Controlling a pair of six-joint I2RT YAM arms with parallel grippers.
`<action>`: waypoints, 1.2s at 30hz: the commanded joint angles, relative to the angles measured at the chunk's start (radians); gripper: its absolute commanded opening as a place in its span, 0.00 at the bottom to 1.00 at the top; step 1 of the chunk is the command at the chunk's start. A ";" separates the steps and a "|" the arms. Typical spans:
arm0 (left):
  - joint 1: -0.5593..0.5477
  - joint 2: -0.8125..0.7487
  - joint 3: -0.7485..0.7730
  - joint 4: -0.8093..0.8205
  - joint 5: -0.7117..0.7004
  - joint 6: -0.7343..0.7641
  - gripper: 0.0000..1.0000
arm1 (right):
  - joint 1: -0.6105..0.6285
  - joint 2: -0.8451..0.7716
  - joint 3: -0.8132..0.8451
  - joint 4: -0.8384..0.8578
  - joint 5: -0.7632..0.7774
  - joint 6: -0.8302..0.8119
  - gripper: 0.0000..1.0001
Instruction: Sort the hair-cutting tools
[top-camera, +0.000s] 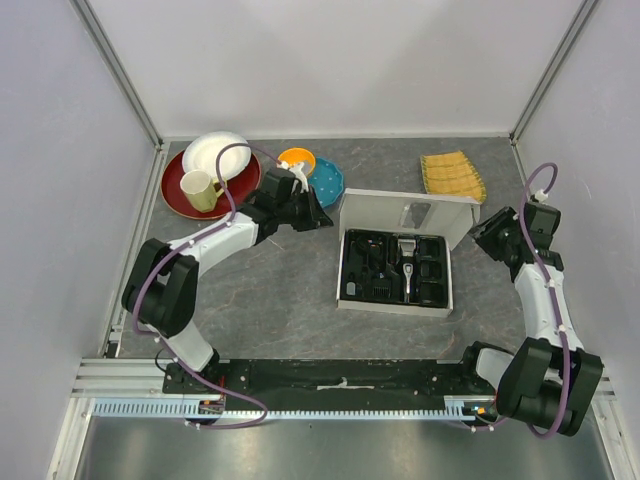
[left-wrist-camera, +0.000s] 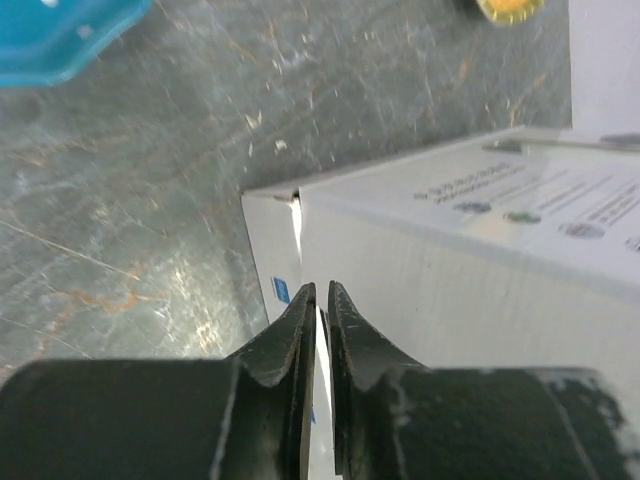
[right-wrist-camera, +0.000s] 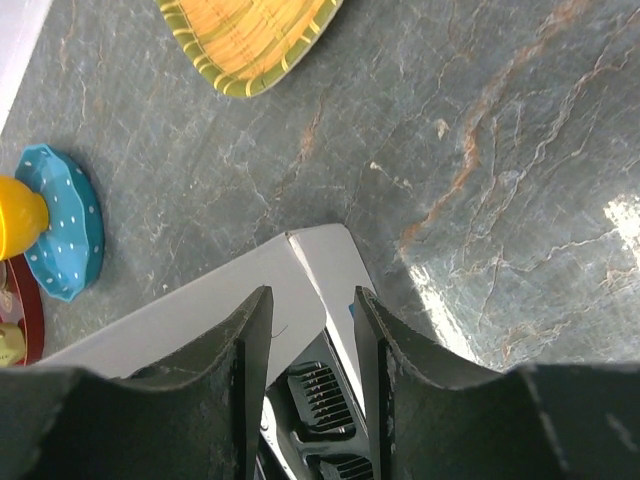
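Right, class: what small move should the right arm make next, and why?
Probably close the right fingers on the corner of the box lid to steady it: they stand open, lined up with that corner, the left fingers sit almost shut near its other end, and the clipper lies in the tray.

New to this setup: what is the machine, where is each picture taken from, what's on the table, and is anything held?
Two robot arms are bolted at the table's near edge, each ending in a two-finger gripper. The wide picture looks down from above; the other two come from cameras on the wrists. On the table lies an open white box, its black tray holding a clipper and small black parts. Plates, a mug and a bowl stand farther back. The left gripper, nearly closed, is at one box corner; whether it pinches cardboard is unclear. The right gripper is open by the box's other corner, holding nothing.
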 joint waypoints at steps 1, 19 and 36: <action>-0.019 -0.029 -0.023 0.039 0.113 0.040 0.15 | 0.000 -0.026 -0.025 0.002 -0.056 -0.006 0.45; -0.091 -0.035 -0.031 0.094 0.153 0.130 0.15 | 0.026 -0.086 -0.088 0.023 -0.173 0.036 0.45; -0.093 -0.117 -0.147 0.080 -0.042 0.117 0.15 | 0.027 -0.385 -0.157 -0.096 0.170 0.216 0.49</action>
